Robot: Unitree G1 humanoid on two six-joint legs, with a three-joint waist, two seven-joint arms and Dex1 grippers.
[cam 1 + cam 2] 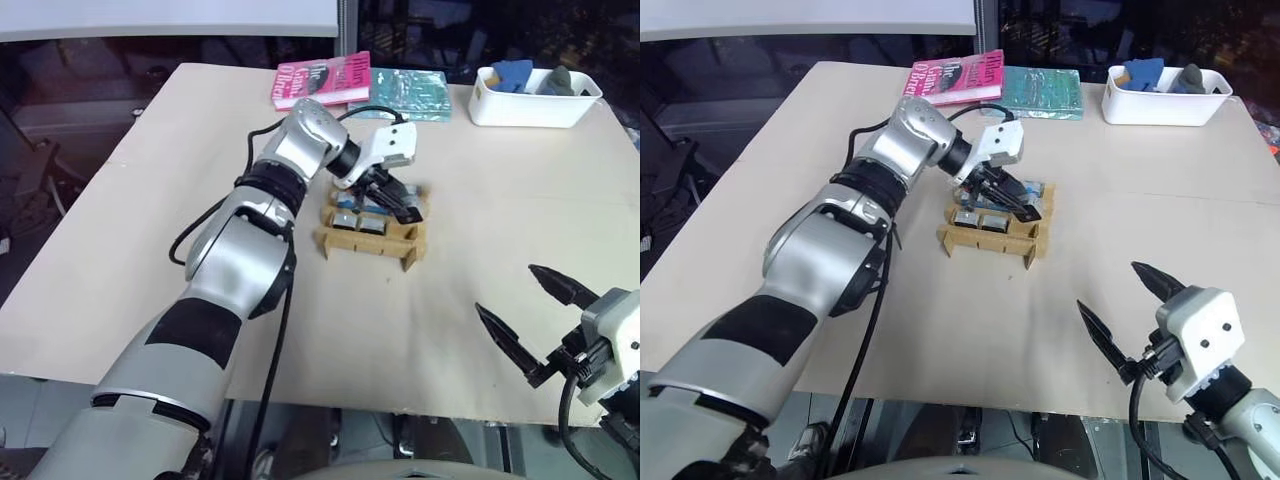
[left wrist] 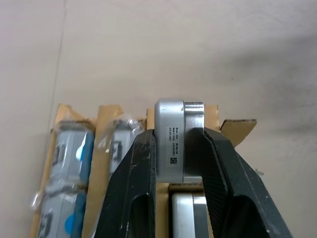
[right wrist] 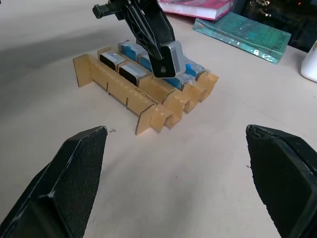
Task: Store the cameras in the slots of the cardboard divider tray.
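The cardboard divider tray (image 1: pixel 365 243) stands in the middle of the table, and several cameras (image 3: pixel 132 72) sit in its slots, some wrapped in clear film with blue showing (image 2: pixel 72 153). My left gripper (image 1: pixel 400 206) hangs over the tray's right side, pointing down, shut on a small silver camera (image 2: pixel 173 144) with a label on its side. That camera is just above a slot, over another camera (image 2: pixel 185 213). My right gripper (image 1: pixel 508 290) stands open near the table's front right edge, apart from the tray, with nothing between its fingers.
At the back of the table lie a pink book (image 1: pixel 322 78) and a teal packet (image 1: pixel 405 92). A white bin (image 1: pixel 530 98) with blue and grey things stands at the back right. The table's front edge runs just below my right gripper.
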